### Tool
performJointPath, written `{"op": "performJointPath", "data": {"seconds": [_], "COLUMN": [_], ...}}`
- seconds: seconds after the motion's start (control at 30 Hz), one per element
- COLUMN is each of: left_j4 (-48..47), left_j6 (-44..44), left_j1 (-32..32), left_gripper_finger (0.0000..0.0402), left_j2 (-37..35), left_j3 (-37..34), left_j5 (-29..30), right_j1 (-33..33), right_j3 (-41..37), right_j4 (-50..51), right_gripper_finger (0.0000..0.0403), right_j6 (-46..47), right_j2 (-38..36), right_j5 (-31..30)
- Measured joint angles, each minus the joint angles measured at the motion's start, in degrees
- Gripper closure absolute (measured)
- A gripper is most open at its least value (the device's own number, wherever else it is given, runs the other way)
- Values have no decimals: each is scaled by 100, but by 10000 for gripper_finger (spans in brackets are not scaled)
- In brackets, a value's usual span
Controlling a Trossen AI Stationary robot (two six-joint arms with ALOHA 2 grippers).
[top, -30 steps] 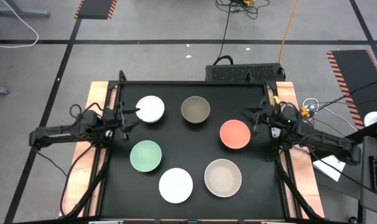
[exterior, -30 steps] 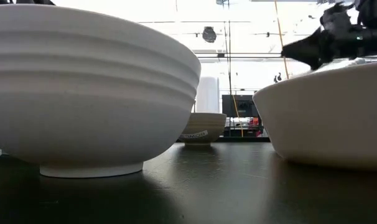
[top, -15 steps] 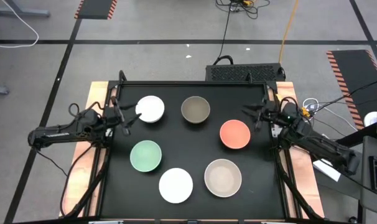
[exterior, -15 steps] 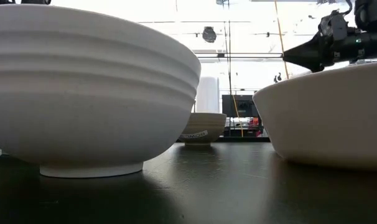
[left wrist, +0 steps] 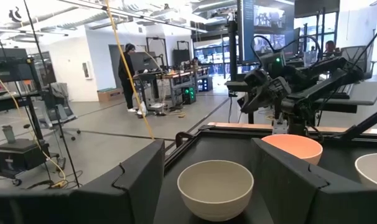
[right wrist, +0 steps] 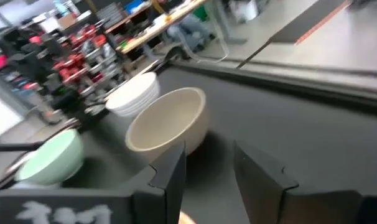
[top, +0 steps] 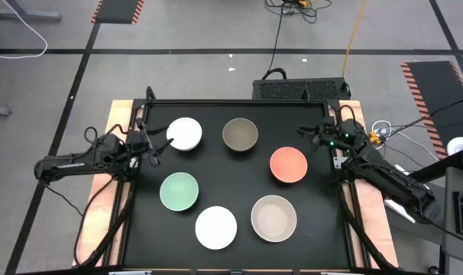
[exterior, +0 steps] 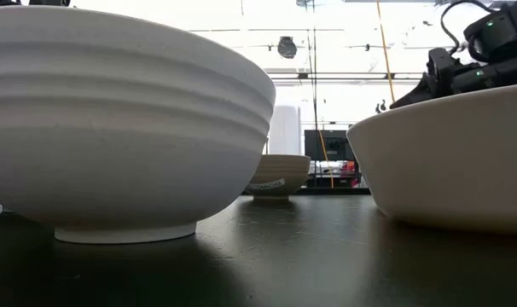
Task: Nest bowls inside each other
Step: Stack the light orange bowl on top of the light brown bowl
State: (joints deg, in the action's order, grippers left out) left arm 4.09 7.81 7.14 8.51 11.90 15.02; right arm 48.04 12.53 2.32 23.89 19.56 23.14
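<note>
I can read no text anywhere; the label on the far olive-grey bowl (exterior: 276, 176) is too small to make out.

place: robotics lab / workshop | evidence: concrete floor (top: 178, 30) with hazard-striped mats (top: 117, 9), trailing cables (top: 281, 34), equipment racks (left wrist: 170, 68), monitors (left wrist: 272, 15), a person (left wrist: 127, 74) standing at benches

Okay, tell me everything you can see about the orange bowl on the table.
The orange-coral bowl is small, round and shallow, with a smooth matte look like glazed ceramic or plastic. It sits upright and empty on the black tabletop, toward the right side, apart from the other five bowls, nothing nested in it. The right gripper hangs just beyond its rim, toward the table's back edge, not touching it.
</note>
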Motion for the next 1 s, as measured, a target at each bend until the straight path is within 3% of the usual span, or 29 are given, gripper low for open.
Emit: {"op": "performJointPath", "data": {"seconds": [0.4,0.73,1.0], "left_j4": [-137,-272,-270], "left_j6": [-61,-59,-73], "left_j1": [0,1,1], "left_gripper_finger": [163,163,163], "left_j2": [0,0,0], "left_j3": [-4,-4,-4], "left_j5": [-17,-15,-15], "right_j1": [-1,-141,-508], "right_j3": [1699,2363,2431], "right_j4": [1989,3852,4071], "right_gripper_finger": [196,196,196], "right_j6": [221,-919,-1032], "right_j2": [1303,2401,2794], "right_j5": [251,415,387]}}
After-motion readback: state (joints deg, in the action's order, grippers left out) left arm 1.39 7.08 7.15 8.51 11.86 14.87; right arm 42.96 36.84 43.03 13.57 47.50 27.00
